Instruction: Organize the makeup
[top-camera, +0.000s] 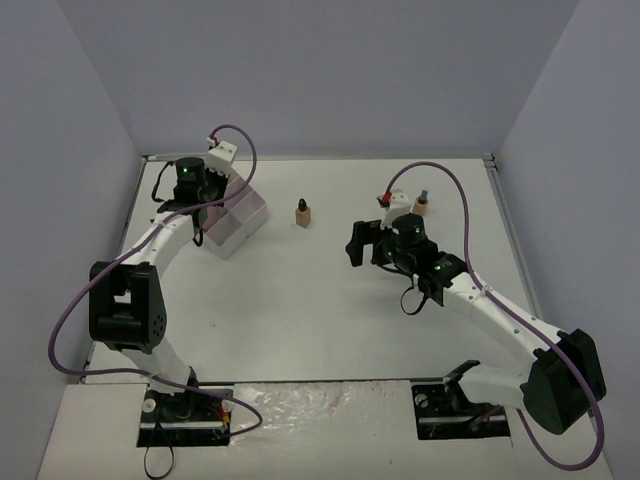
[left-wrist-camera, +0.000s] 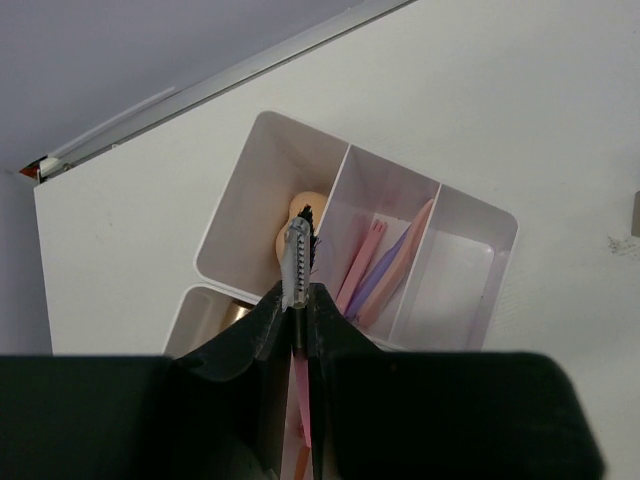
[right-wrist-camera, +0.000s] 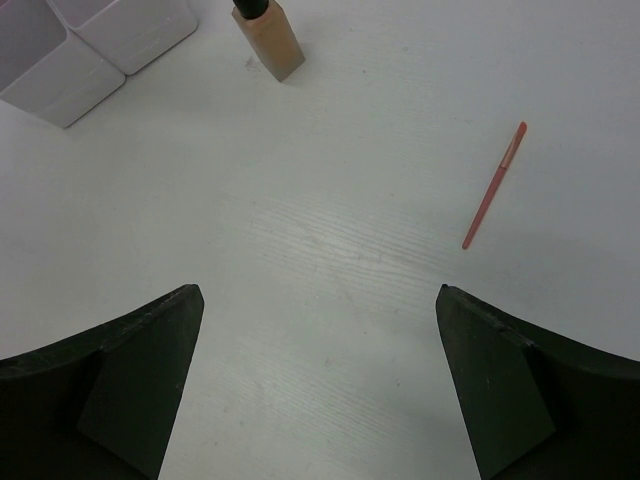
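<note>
The job is partly done. In the white box (left-wrist-camera: 250, 200), one part holds a soft, egg-shaped beige sponge (left-wrist-camera: 308, 202). The part next to it holds thin pink and purple sticks (left-wrist-camera: 375, 270) that lean together. The part beside that looks bare, and something tan peeks out of the fourth, but I cannot tell what.

The left hand (left-wrist-camera: 297, 300) is pinched tight on a thin stick (left-wrist-camera: 297, 262) with a bumpy silver end and a black tip. It hangs over the box, near the wall between the sponge and the sticks. I think it goes in with the other sticks.

More is left to do. A tan bottle (right-wrist-camera: 268, 40) with flat sides and a dark cap stands on the smooth white worktop (right-wrist-camera: 330, 200), near the box. A second tan bottle (top-camera: 421, 205) stands by the back edge. A skinny red-pink stick (right-wrist-camera: 493, 187) lies flat, well apart from the box. The right hand (right-wrist-camera: 317, 292) is spread wide and holds nothing — it hovers between the near bottle and that stick.
</note>
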